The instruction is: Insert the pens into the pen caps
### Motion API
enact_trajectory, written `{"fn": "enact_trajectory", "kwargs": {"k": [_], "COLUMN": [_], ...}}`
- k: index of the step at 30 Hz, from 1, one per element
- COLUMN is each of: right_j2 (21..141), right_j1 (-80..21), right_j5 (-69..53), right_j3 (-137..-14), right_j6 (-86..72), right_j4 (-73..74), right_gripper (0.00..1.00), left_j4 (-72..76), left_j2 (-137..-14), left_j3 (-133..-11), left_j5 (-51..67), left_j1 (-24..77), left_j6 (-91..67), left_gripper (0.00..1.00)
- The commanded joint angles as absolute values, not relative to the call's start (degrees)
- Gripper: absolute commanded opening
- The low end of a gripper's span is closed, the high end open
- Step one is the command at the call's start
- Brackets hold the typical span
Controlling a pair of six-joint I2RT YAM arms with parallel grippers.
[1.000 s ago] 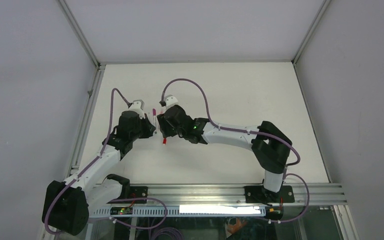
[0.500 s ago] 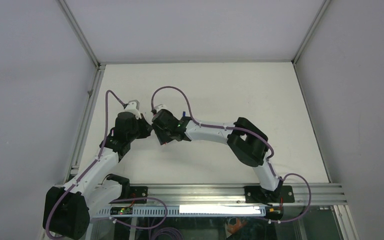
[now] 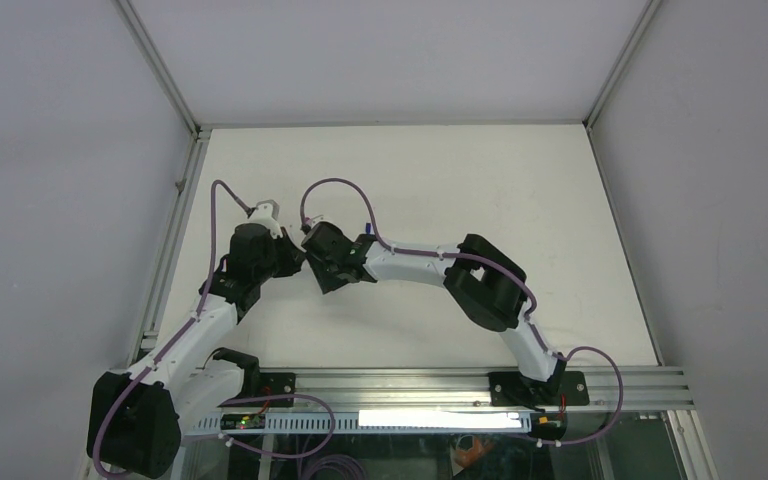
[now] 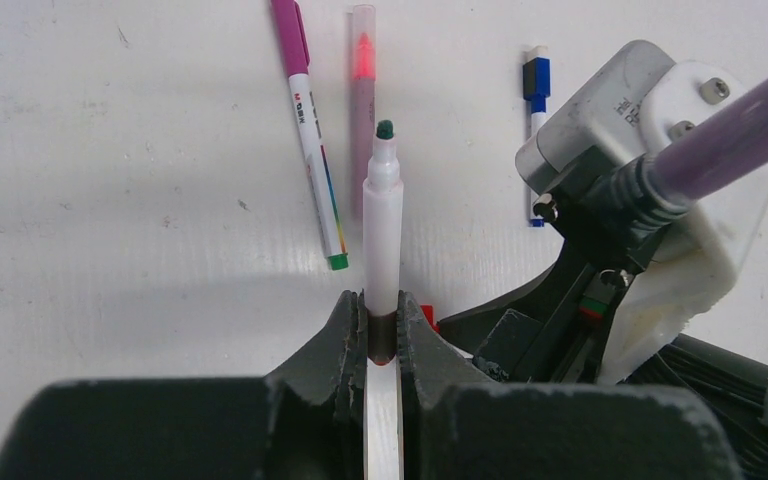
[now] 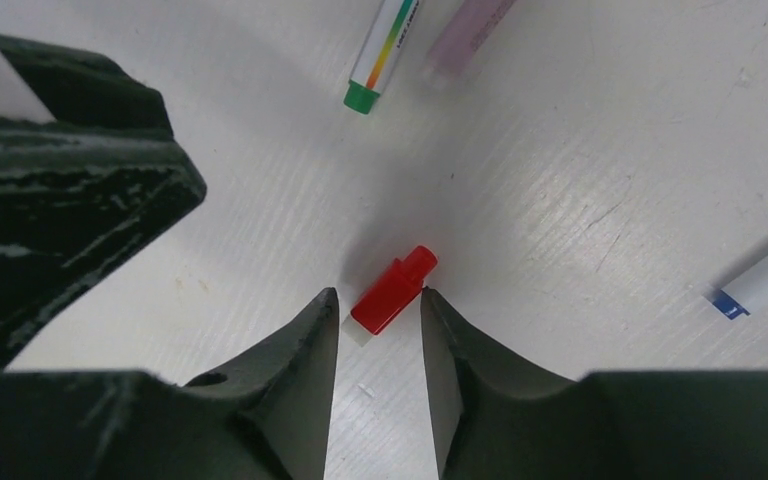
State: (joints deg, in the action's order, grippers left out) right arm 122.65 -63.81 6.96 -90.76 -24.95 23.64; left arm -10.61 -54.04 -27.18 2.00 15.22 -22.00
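My left gripper (image 4: 383,325) is shut on a white pen (image 4: 383,215) whose uncapped dark green tip points away from the wrist, above the table. A red pen cap (image 5: 392,293) lies on the table between the fingertips of my right gripper (image 5: 380,300). Those jaws stand apart around it: the right fingertip (image 5: 432,305) is at the cap's side, and a small gap remains on the left. In the top view both wrists meet left of the table's centre, with the right wrist (image 3: 332,255) low over the cap.
A white pen with a magenta cap and a green end (image 4: 312,150) lies beside a pale pink pen in a clear cap (image 4: 362,100). A blue-capped white pen (image 4: 535,130) lies further right. My left fingers (image 5: 60,180) are close on the right gripper's left.
My right arm has swung left and come down over the red cap, and its jaws have narrowed around it. The left arm shifted slightly left, still holding the white pen.
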Motion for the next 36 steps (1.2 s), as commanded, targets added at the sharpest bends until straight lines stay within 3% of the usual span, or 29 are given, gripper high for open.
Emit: {"fn": "enact_trajectory", "kwargs": {"k": [1, 10, 14, 22, 28, 36], "right_j2": [123.66, 124.51, 124.18, 111.62, 98.07, 91.48], "right_j1": [-64.23, -64.2, -64.13, -61.81, -51.89, -40.81], "right_j5": [6.09, 5.8, 5.99, 5.62, 0.65, -7.84], "right_j3": [-93.24, -93.61, -92.97, -78.45, -64.77, -60.8], "right_j6": [-25.14, -24.43, -23.74, -18.21, -15.1, -0.8], "right_j4": [23.98, 25.12, 25.49, 14.91, 6.65, 7.5], "right_gripper": [0.35, 0.19, 0.0, 0.0, 0.0, 0.0], "left_j4": [-8.26, -8.2, -8.17, -7.62, -6.38, -0.31], "left_j2": [-53.97, -54.31, -54.32, -53.98, -51.48, -50.9], "left_j3": [-27.07, -27.07, -27.07, -26.74, -25.76, -24.57], "left_j5": [3.58, 3.85, 3.86, 4.81, 8.01, 16.7], "left_j1": [14.68, 14.51, 14.5, 14.41, 14.41, 14.5], "left_j6": [-22.68, -22.7, -22.76, -22.43, -21.49, -22.0], "left_gripper": [0.0, 0.0, 0.0, 0.0, 0.0, 0.0]}}
